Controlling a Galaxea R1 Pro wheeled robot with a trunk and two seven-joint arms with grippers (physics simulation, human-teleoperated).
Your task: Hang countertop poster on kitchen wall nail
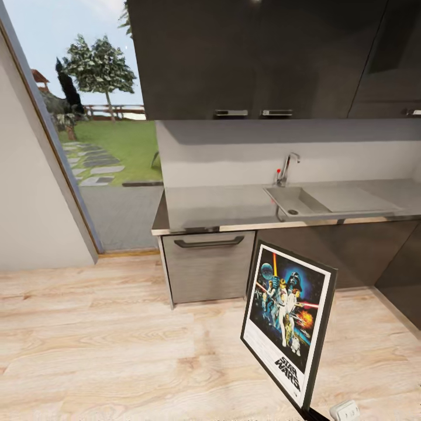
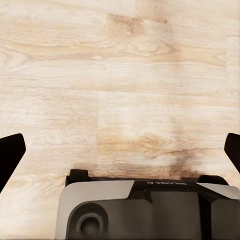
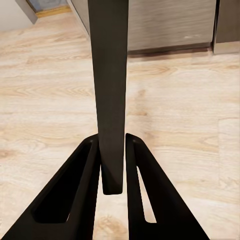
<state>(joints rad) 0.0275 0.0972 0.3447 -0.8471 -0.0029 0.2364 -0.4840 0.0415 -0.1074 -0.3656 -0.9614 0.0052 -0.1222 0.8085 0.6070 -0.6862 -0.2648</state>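
The poster, with its black frame, white border and Star Wars artwork, hangs upright and slightly tilted above the wood floor in front of the cabinets. My right gripper is shut on its lower edge, and the dark frame edge rises between the two fingers. Behind it runs the grey metal kitchen countertop with an inset sink and a chrome tap. My left gripper is open over bare floor, holding nothing. The wall nails are out of view.
Dark upper cabinets hang over the counter, with a grey drawer front below it. A large glazed opening at the left looks onto a garden, beside a plain grey wall. Wood floor spreads in front.
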